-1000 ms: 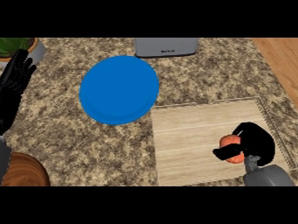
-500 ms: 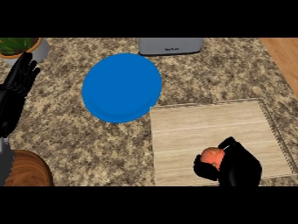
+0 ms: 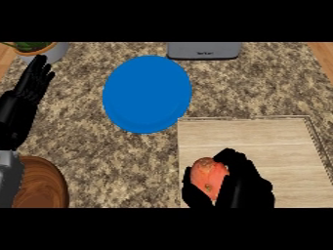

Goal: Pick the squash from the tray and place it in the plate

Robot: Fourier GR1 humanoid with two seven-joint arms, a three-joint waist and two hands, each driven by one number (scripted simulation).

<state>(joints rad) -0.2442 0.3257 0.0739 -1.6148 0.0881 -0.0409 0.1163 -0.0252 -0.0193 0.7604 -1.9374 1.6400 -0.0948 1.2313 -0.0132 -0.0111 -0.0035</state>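
Note:
An orange squash (image 3: pixel 208 177) shows at the near left part of the light wooden tray (image 3: pixel 270 141). My right hand (image 3: pixel 242 188) is curled round it, fingers on one side and thumb on the other, at the view's lower edge. The blue plate (image 3: pixel 147 93) lies on the granite counter, up and left of the tray, with nothing on it. My left hand (image 3: pixel 21 105) rests open at the left edge, fingers pointing up.
A grey appliance (image 3: pixel 203 50) sits at the counter's far edge behind the plate. A potted plant (image 3: pixel 35 47) stands at the far left corner. A round brown wooden object (image 3: pixel 43 184) lies at the near left, beside my left forearm.
My right hand has carried the squash leftward across the tray, from its right side to its near left part. The left hand has stayed at rest.

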